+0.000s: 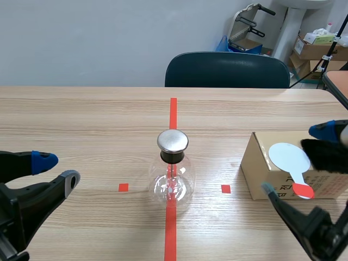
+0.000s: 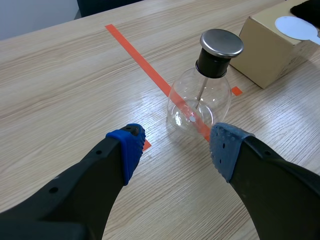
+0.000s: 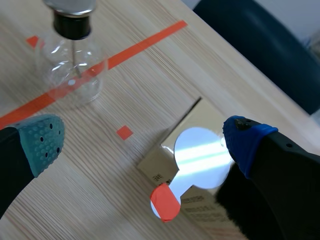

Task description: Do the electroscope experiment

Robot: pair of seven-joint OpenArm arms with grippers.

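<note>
The right pincer is wide open, the left one partly open, and both hold nothing. The left pincer (image 1: 57, 171) sits low over the table (image 1: 81, 119) on its own side, apart from the glass flask (image 1: 172, 176) and pointing toward it. The right pincer (image 3: 145, 142) hangs over the cardboard box (image 1: 261, 163), with the white paddle (image 3: 202, 157) under the gap between its fingers.

The glass flask stands in the middle of the table, right on the red tape line (image 1: 173, 109). It has a shiny metal cap (image 1: 173, 141) on top, and a thin rod hangs down inside it. The white paddle lies flat on top of the cardboard box. A black furry cloth (image 1: 326, 155) lies just beside it (I cannot tell if they touch).

I think the glass flask is the one to be careful with. Glass is hard, smooth and slippery, and it can break. Its round belly gives fingers little to hold. It can likely stay where it stands, and only the metal cap needs a touch.

The white paddle looks thin, light and stiff. Its red end (image 3: 165, 200) seems to stick out past the edge of the box, so that looks like the best place to pinch it. A gentle squeeze should be enough. The black furry cloth looks soft and floppy, so it should be easy to grab almost anywhere.
</note>
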